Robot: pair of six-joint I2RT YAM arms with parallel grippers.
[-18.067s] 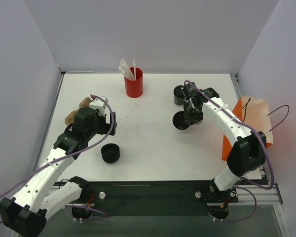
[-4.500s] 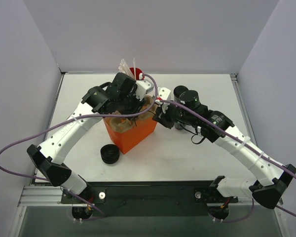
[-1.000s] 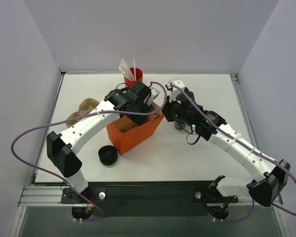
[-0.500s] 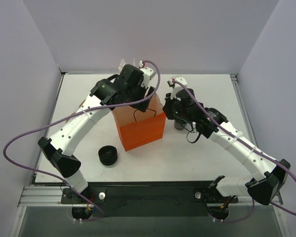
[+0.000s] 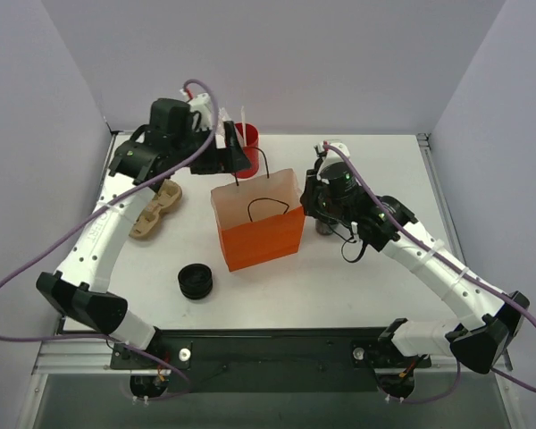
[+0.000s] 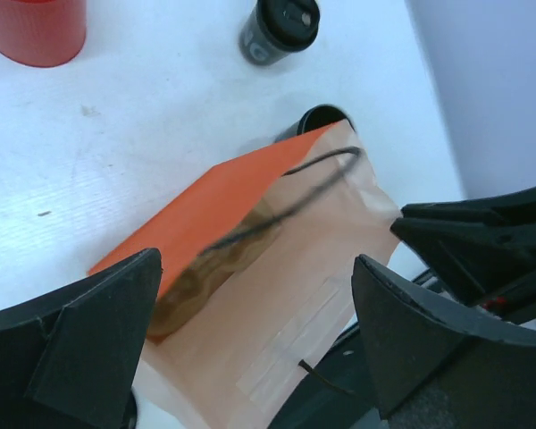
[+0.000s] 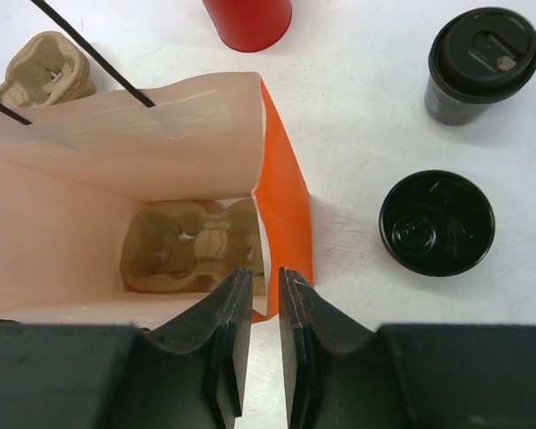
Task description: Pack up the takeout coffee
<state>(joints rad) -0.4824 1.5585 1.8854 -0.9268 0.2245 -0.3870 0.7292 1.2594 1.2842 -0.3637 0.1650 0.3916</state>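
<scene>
Arms meet at the orange paper bag (image 5: 261, 234) from two sides. The left arm rises high from its base, bends at the elbow and holds its wrist over the far part of the table, above the bag and near the red cup (image 5: 247, 141) of white straws, with its camera looking down. The right arm stretches low from the near right corner, and its wrist is at the upper right edge of the bag. The table (image 5: 375, 286) is white and plain, closed by pale grey walls (image 5: 295, 63) on three sides. The bag stands upright in the middle with its mouth open, and a tan carrier (image 7: 192, 246) lies on its bottom. A second carrier (image 5: 156, 207) lies on the table left of the bag, and a low stack of black lids (image 5: 196, 280) sits near the front. The left gripper (image 6: 257, 259) is spread wide and holds nothing. The right gripper (image 7: 265, 277) is narrow, only a thin slit, and the orange side edge of the bag goes into this slit; whether the fingers press the paper I cannot tell. Both coffees stand outside the bag, on the table to its right: the nearer takeout coffee (image 7: 437, 223) just beside the bag and the farther takeout coffee (image 7: 481, 54) behind it, both upright, only the farther one with a lid on.
</scene>
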